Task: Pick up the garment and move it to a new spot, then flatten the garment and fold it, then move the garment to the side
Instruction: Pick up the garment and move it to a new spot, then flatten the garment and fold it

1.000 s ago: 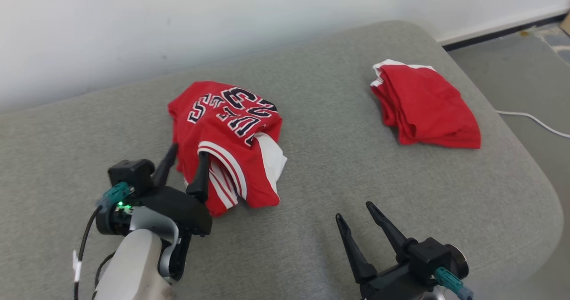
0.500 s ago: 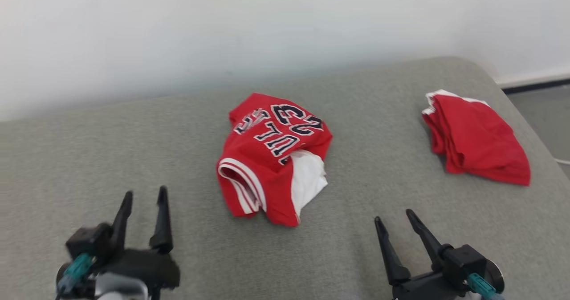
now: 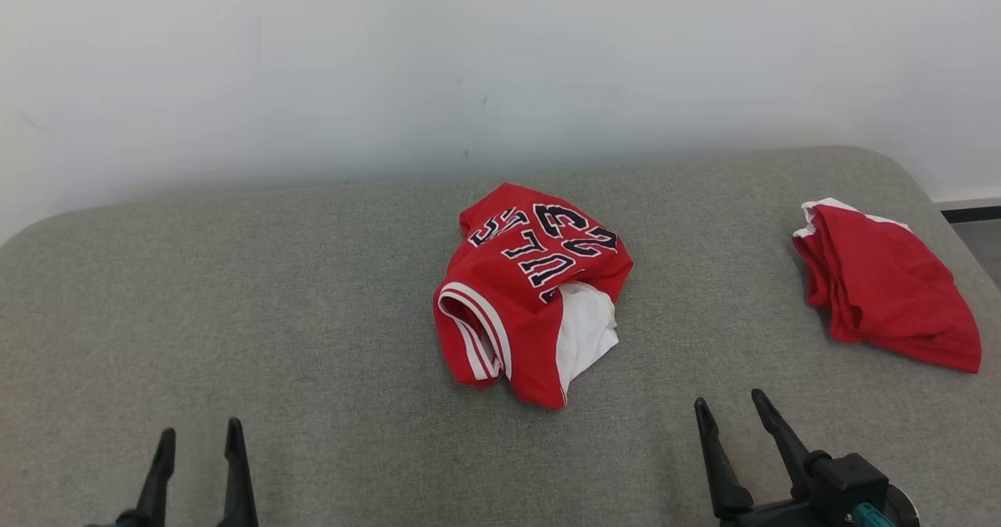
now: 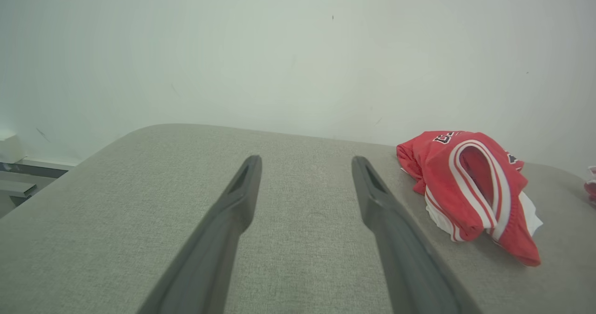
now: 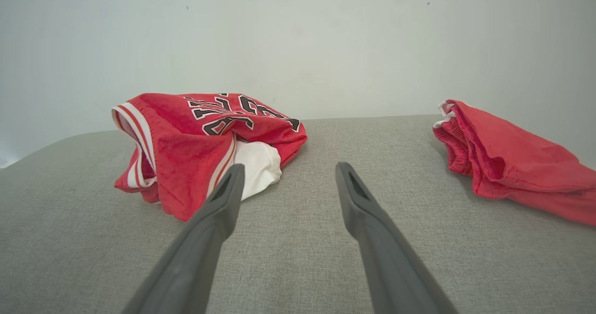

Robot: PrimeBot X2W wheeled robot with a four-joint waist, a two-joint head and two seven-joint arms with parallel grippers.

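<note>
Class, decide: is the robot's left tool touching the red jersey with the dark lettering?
Apart. The head view shows a wide stretch of bare grey cushion between the open left tool and the jersey.

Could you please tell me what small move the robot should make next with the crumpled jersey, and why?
Probably ease the left pincer forward to the striped edge of the jersey: it lies bunched on the grey cushion, not yet flattened, and this pincer and the right pincer both stand open, empty, short of it.
</note>
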